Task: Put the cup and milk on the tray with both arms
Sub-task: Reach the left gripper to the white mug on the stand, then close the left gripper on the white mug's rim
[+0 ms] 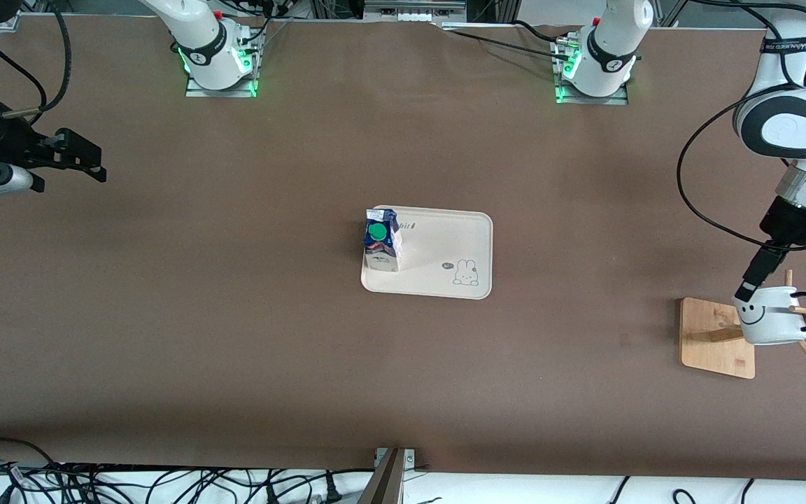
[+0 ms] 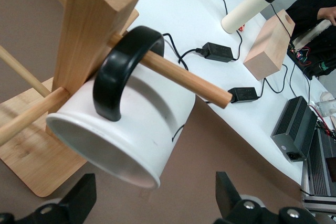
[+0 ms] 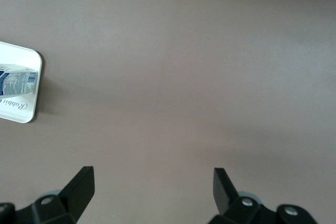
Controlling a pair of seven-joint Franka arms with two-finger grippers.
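Note:
The milk [image 1: 382,245] stands upright on the cream tray [image 1: 445,245], at the tray's edge toward the right arm's end. The white smiley cup [image 1: 768,318] hangs by its black handle [image 2: 121,72] on a peg of the wooden rack [image 1: 718,336], at the left arm's end of the table. My left gripper [image 1: 749,290] is open right at the cup. In the left wrist view the cup's rim [image 2: 131,169] sits just ahead of the spread fingers, untouched by my left gripper [image 2: 155,195]. My right gripper [image 1: 85,157] is open and empty over bare table at the right arm's end.
The right wrist view shows my right gripper [image 3: 152,187] over brown table, with a tray corner [image 3: 21,56] and the milk [image 3: 18,80] at its edge. A white side table [image 2: 210,19] beside the rack holds cables, adapters, a bottle [image 2: 252,3] and a wooden block [image 2: 269,45].

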